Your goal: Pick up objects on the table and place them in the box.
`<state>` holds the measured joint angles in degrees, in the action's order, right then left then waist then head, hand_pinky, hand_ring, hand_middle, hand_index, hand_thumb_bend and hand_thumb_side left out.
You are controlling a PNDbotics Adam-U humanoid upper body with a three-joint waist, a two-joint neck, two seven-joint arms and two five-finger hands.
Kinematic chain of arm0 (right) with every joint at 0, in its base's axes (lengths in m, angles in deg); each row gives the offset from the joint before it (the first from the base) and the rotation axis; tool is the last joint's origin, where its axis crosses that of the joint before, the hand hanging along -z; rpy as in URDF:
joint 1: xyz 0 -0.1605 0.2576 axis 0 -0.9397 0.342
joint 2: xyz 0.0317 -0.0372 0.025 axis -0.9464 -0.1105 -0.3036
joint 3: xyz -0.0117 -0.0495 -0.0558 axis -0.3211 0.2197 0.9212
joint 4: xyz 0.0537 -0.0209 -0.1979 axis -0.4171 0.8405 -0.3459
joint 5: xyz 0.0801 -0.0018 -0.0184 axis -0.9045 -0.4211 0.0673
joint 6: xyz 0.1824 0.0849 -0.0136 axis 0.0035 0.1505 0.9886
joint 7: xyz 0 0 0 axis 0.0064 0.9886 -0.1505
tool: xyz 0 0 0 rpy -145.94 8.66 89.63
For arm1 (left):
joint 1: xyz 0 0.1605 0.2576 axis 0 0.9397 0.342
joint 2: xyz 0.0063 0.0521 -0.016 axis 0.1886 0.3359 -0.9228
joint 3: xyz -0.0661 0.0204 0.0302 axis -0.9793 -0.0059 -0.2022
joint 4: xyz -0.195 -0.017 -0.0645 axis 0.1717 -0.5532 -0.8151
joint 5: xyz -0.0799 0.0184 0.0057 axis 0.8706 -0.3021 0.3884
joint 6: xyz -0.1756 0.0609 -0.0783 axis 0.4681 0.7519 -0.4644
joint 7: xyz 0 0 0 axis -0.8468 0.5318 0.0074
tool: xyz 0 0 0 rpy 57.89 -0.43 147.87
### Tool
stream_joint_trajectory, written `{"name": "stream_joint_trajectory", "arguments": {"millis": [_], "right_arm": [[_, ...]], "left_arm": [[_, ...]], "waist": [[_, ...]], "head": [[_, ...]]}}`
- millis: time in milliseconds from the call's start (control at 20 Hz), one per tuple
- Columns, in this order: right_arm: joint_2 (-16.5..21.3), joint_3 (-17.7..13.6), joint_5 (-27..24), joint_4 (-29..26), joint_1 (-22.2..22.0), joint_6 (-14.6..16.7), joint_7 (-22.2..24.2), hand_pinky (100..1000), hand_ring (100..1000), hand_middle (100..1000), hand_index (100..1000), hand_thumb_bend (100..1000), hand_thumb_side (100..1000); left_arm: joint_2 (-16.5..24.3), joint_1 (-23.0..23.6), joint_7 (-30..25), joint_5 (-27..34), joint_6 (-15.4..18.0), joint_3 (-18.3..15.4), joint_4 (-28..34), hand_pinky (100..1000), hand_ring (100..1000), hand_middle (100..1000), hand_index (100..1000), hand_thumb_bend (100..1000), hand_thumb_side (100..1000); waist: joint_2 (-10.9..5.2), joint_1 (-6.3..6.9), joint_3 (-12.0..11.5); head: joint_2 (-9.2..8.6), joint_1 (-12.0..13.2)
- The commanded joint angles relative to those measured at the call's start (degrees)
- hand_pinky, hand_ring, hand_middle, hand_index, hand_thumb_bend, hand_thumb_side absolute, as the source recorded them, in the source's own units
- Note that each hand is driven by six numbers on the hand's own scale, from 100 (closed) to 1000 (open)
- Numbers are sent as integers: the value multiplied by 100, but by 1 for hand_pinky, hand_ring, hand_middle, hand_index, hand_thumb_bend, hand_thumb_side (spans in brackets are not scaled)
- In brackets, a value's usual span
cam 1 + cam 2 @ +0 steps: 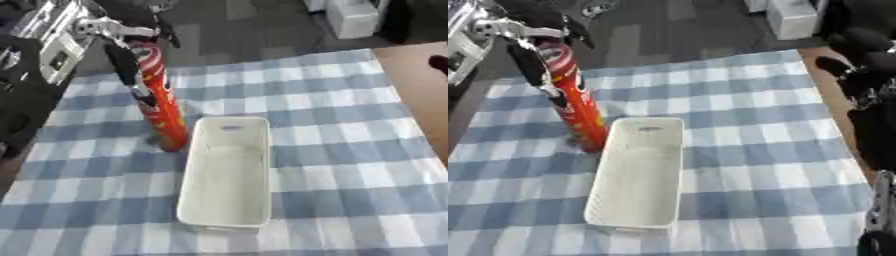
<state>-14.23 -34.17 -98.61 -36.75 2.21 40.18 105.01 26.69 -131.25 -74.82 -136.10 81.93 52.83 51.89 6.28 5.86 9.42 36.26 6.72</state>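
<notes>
A tall red tube-shaped can (164,107) stands tilted just left of the white box (226,175), with its bottom end at the checked cloth by the box's far left corner. My left hand (125,60) comes in from the upper left and is shut on the can's upper part, dark fingers running down its side. Whether the can's base touches the cloth I cannot tell. The long box lies lengthwise in the middle of the cloth with nothing inside. My right hand (852,65) hangs at the right edge, away from both.
A blue-and-white checked cloth (332,150) covers the table; bare wood (420,85) shows at its right side. My left arm's silver and black parts (52,45) fill the upper left. White boxes (350,17) stand on the floor beyond the table.
</notes>
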Motion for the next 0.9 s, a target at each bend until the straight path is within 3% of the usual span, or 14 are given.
{"name": "stream_joint_trajectory", "arguments": {"millis": [50,450,700,800,850,900], "right_arm": [[28,37,-10,-84,77,275,305,909,940,886,814,100,526],[27,36,0,-81,111,283,305,909,939,885,813,100,525],[30,38,2,-79,125,291,305,908,937,885,813,100,524],[27,39,2,-80,130,293,305,908,937,885,813,100,524],[23,39,2,-82,131,293,305,908,937,885,813,100,524],[17,38,2,-84,133,293,305,907,936,885,813,100,524]], "left_arm": [[26,264,-737,-283,754,321,-160,359,743,852,889,742,305],[-80,414,-737,-518,824,400,-271,392,749,850,880,731,322],[-107,459,-737,-655,863,429,-354,435,754,850,883,788,329],[-137,495,-737,-681,884,434,-387,470,755,849,887,818,431],[-151,514,-737,-685,891,433,-396,454,754,849,886,809,391],[-168,535,-737,-684,895,432,-403,489,758,851,889,827,495]], "waist": [[6,-42,13],[33,-48,43],[39,-44,51],[44,-45,57],[45,-47,61],[47,-51,67]], "head": [[6,-30],[40,-34],[83,-31],[89,-35],[91,-37],[95,-41]]}}
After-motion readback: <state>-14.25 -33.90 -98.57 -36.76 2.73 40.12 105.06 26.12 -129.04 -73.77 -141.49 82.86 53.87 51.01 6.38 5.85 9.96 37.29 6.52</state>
